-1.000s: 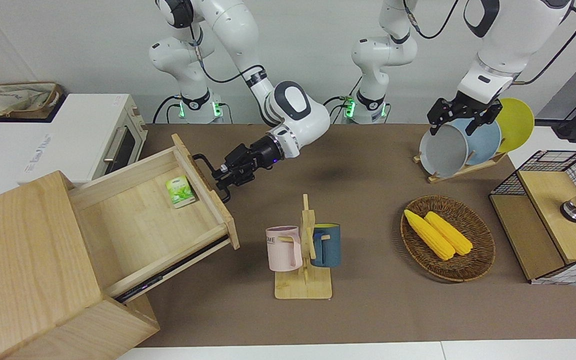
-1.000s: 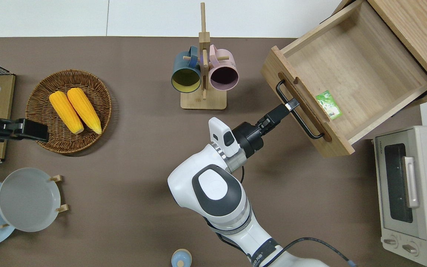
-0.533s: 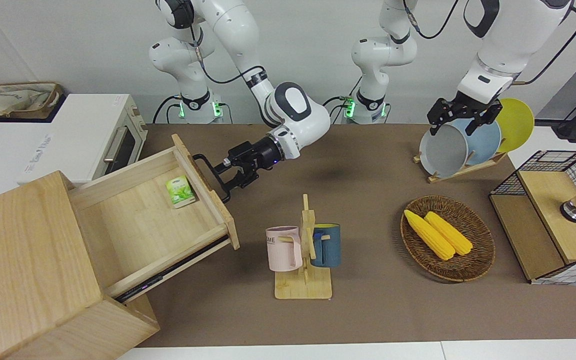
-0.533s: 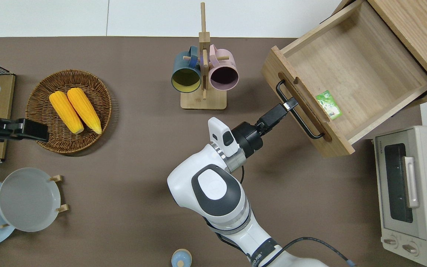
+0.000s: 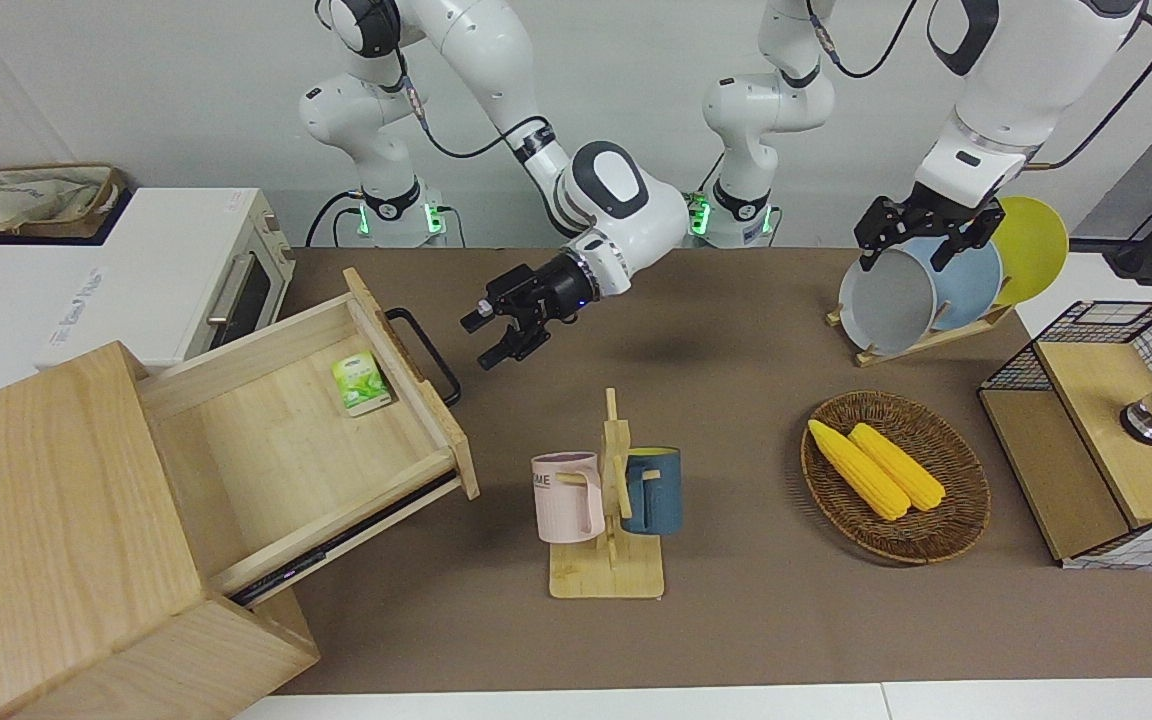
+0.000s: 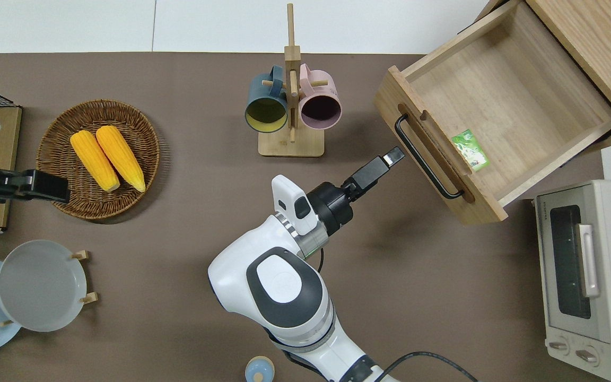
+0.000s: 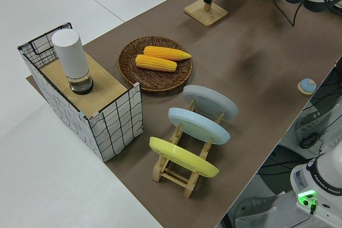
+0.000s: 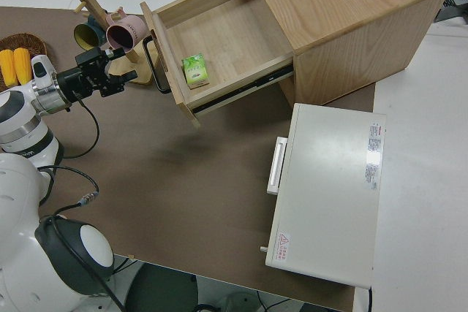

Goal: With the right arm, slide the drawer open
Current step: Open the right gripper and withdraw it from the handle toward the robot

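Note:
The drawer (image 5: 286,450) stands pulled far out of the pale wooden cabinet (image 5: 46,480), also seen from overhead (image 6: 502,90) and in the right side view (image 8: 219,34). Its black loop handle (image 5: 425,354) is free. A small green packet (image 6: 470,150) lies inside, against the front panel. My right gripper (image 5: 485,341) is open and empty, a short way off the handle toward the table's middle; overhead its tip (image 6: 393,156) is just clear of the handle (image 6: 425,159). My left gripper (image 5: 921,235) is parked and open.
A white toaster oven (image 6: 592,276) sits beside the cabinet, nearer to the robots. A mug rack (image 5: 606,580) with two mugs, a wicker basket (image 5: 971,480) of corn, a plate rack (image 7: 187,174) and a wire-mesh box (image 5: 1086,500) stand toward the left arm's end.
My right gripper opened, let go of the drawer handle and drew back toward the table's middle. The drawer stayed where it was. The left arm has not moved.

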{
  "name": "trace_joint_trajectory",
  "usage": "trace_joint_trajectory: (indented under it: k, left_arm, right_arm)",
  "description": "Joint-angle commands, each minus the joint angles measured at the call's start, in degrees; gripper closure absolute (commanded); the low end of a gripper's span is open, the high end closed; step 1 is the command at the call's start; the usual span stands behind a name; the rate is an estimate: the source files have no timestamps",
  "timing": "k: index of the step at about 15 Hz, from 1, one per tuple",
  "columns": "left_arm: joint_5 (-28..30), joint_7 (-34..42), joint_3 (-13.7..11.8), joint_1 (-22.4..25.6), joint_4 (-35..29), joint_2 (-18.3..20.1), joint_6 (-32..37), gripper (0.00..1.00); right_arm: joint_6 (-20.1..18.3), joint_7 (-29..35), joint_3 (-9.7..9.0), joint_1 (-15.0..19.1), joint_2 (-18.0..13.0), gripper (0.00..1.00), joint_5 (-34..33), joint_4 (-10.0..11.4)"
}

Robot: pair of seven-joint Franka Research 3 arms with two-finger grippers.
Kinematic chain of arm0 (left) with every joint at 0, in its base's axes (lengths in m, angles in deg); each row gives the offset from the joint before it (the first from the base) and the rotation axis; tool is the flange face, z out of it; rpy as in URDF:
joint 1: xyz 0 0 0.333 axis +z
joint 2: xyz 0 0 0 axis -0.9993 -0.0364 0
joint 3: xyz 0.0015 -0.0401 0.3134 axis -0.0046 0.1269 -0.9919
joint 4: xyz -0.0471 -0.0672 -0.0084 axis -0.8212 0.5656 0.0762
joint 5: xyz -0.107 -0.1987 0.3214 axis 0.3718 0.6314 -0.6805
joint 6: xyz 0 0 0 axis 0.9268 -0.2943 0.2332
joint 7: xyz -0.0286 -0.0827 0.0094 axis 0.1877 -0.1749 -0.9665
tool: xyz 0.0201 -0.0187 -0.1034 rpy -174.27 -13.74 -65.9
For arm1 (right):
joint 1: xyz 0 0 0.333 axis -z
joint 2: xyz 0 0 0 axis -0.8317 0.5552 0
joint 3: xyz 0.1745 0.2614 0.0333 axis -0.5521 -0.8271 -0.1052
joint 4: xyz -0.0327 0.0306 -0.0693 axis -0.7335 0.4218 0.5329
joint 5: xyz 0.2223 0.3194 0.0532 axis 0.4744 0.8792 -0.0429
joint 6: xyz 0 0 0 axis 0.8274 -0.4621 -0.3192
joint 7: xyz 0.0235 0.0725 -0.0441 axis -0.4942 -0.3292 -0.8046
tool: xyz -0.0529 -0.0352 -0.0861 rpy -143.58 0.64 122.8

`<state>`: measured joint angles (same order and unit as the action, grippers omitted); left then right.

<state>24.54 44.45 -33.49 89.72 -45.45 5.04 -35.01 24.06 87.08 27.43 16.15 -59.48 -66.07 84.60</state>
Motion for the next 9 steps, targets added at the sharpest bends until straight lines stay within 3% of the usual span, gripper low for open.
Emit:
trace_joint_trajectory:
  k: [1, 6, 9]
  left_arm:
    - [-0.98, 0.56, 0.40, 0.31, 1.49, -0.65, 1.13, 0.01]
    - [-0.98, 0.56, 0.40, 0.31, 1.49, -0.65, 1.13, 0.01]
    - [-0.98, 0.56, 0.40, 0.31, 1.40, -0.65, 1.13, 0.01]
  right_arm:
    - [-1.35, -1.41, -0.30, -0.57, 1.54, 0.019, 8.45, -6.66]
    - [-1.35, -1.32, -0.30, 0.57, 1.01, 0.019, 23.05, -15.10]
    - [-1.26, -1.41, -0.12, 2.32, -0.65, 0.019, 31.83, -18.36]
